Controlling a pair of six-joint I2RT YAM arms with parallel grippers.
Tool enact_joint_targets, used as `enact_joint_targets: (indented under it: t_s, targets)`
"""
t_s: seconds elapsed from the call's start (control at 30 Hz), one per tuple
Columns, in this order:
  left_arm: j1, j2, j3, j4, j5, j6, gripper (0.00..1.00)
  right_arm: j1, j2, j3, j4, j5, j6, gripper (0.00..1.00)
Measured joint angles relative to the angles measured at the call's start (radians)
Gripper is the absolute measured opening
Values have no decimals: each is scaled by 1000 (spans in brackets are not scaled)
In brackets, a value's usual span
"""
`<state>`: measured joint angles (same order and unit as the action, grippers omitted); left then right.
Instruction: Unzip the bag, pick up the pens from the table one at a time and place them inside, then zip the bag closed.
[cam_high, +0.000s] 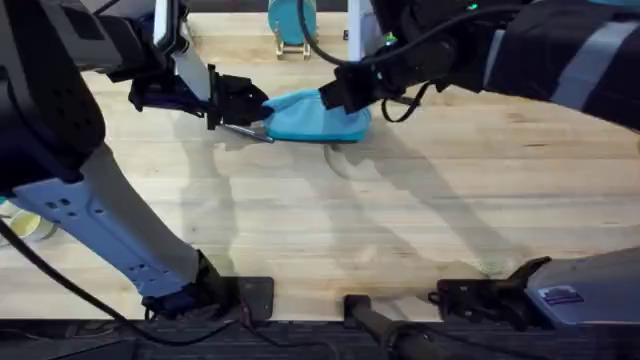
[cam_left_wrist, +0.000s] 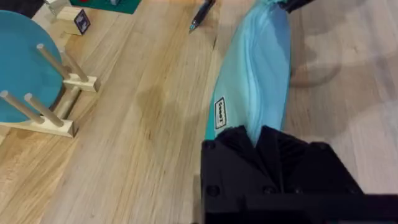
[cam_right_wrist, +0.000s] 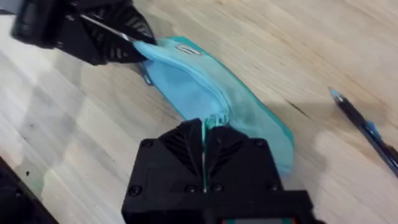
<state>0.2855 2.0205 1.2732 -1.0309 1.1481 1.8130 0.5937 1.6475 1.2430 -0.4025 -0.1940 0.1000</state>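
Note:
The light turquoise bag (cam_high: 318, 118) is held up over the table (cam_high: 400, 220) at the back centre. At its left end, my left gripper (cam_high: 240, 105) is shut on the fabric (cam_left_wrist: 255, 81), with the black fingers (cam_left_wrist: 239, 146) pressed together. My right gripper (cam_right_wrist: 205, 134) is shut at the zipper line on the bag's (cam_right_wrist: 193, 87) right part; the pull tab is hidden between the fingers. A silver-grey pen (cam_high: 248, 132) slants right beside the left gripper's fingers (cam_right_wrist: 134, 43); I cannot tell whether it is held. The black pen (cam_right_wrist: 364, 130) lies on the wood beyond the bag.
A round teal disc on a wooden peg stand (cam_left_wrist: 37, 81) stands behind the bag, at the table's back edge (cam_high: 292, 25). A small labelled block (cam_left_wrist: 81, 22) and a green mat (cam_left_wrist: 118, 5) lie past it. The near half of the table is bare wood.

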Motion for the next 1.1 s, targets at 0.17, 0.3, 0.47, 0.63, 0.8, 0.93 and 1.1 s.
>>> enact_joint_targets:
  t_s: [0.17,0.3,0.47,0.63,0.8,0.93,1.1]
  targets:
    - [2,0,0,1,-3,0,42,30,2,0,35,-13,5,31]
    - [3,0,3,5,-11,0,42,36,2,0,63,-35,19,31]
    - [5,0,4,6,-14,0,42,38,13,0,89,-48,35,30]
    - [5,0,5,6,-14,0,42,39,75,0,150,-77,50,31]
    - [5,0,5,6,-14,0,42,39,98,0,187,-87,55,31]
    - [5,0,5,6,-15,0,42,42,98,0,193,-88,70,31]
    - [5,0,5,3,-11,0,42,44,98,1,160,-92,80,31]
